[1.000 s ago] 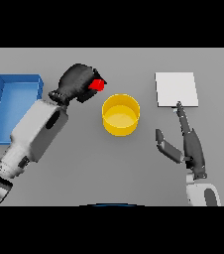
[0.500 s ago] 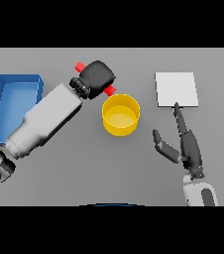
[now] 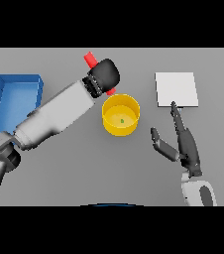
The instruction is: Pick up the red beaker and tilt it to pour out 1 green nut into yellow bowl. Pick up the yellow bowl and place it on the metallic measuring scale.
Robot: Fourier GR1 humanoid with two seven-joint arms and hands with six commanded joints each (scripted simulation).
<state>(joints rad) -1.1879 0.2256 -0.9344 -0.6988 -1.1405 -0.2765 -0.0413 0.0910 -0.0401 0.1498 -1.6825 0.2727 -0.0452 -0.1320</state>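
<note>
Left hand (image 3: 105, 75) is clenched round the red beaker (image 3: 89, 60), holding it tipped over the far-left rim of the yellow bowl (image 3: 120, 121), with red showing both above and below our fist. One small green nut (image 3: 122, 120) lies on the bowl's floor, so we judge the pour done. Our right hand (image 3: 183, 144) rests relaxed, fingers straight, right of the bowl and in front of the metallic measuring scale (image 3: 176, 89), fingertip at the scale's near edge. What remains for us: lifting the bowl onto the scale.
</note>
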